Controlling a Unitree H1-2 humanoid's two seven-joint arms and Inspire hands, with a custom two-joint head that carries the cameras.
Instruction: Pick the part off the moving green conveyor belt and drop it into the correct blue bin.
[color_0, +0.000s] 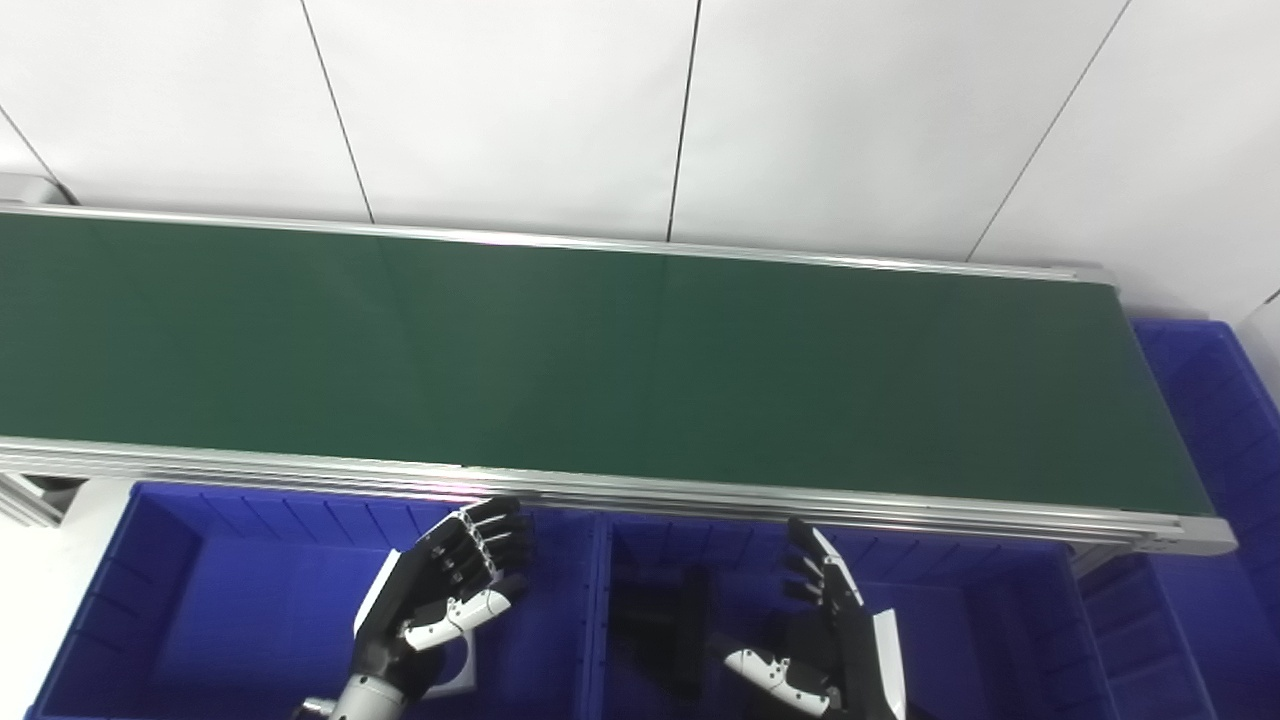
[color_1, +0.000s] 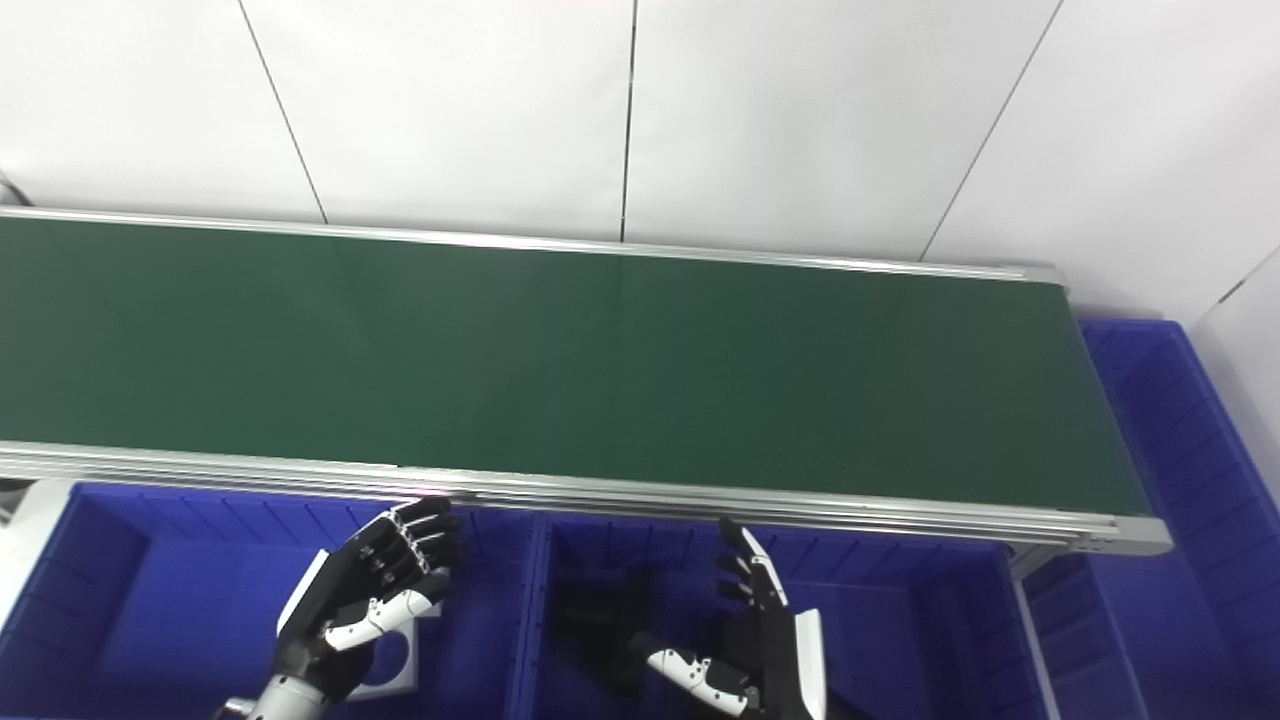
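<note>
The green conveyor belt runs across the view with no part on it. My left hand is open and empty, held above the left blue bin. A white part lies in that bin, partly hidden under the hand. My right hand is open and empty above the middle blue bin. Dark parts lie in the middle bin, left of the right hand.
A third blue bin stands past the belt's right end. The belt's aluminium front rail runs just behind both hands. A white panelled wall backs the belt.
</note>
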